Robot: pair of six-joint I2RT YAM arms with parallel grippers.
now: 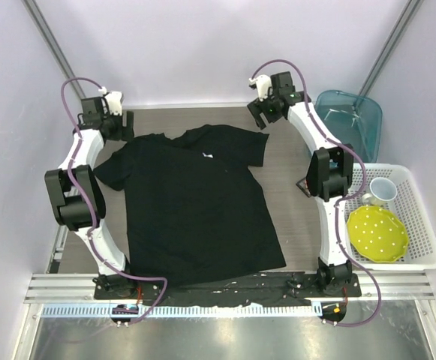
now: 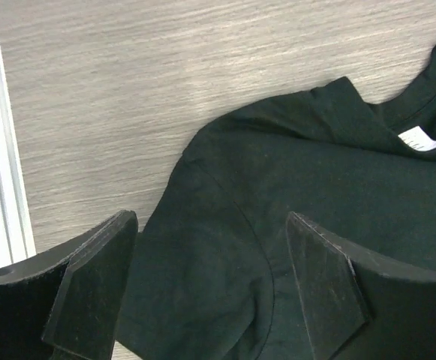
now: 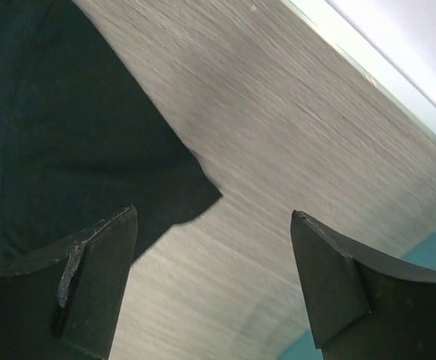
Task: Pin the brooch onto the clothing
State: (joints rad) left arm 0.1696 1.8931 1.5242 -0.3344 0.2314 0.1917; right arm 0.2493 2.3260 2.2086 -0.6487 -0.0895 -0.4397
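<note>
Left tool [image 2: 211, 217] and right tool [image 3: 214, 214] spread empty above T-shirt [image 1: 195, 195] sleeves; maybe a box [image 1: 305, 185] beside basket [image 1: 422, 214].

Black tee [image 1: 195, 202] w/ white label [image 1: 208, 155], grey woodgrain table [image 1: 287, 199], lime plate [image 1: 377, 233] w/ white dots, teal bin [image 1: 364, 124].

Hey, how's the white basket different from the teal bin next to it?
The white basket is latticed and opaque; the teal bin is smooth-walled and translucent. The basket holds a yellow plate and a mug; the bin's contents are unclear. Both sit right of the black T-shirt.
</note>
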